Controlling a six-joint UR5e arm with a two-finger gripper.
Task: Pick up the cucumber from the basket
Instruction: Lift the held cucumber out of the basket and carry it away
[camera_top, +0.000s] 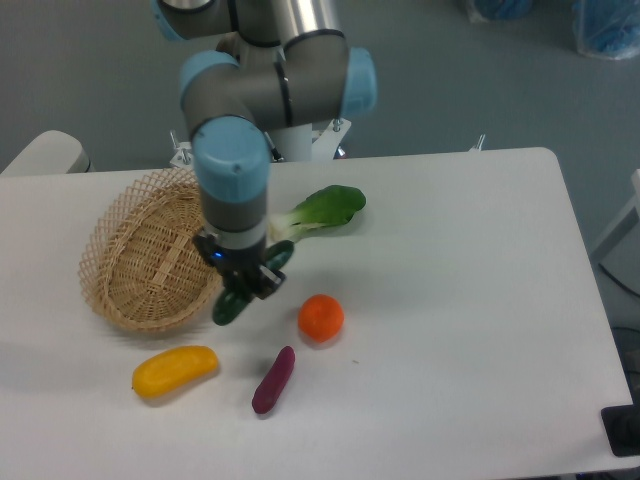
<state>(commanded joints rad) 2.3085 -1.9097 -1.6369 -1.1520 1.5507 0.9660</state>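
Observation:
The dark green cucumber (232, 304) hangs tilted in the air just right of the basket's rim, with my gripper (247, 281) shut on its middle. Its lower end points down-left and its upper end shows near the bok choy stem. The tan wicker basket (140, 255) lies on the left of the white table with nothing visible inside it. My arm comes down from above and hides the basket's far right rim.
A leafy bok choy (322, 212) lies behind the gripper. An orange (321, 317) sits just right of the cucumber. A purple sweet potato (273, 379) and a yellow fruit (174, 369) lie toward the front. The table's right half holds nothing.

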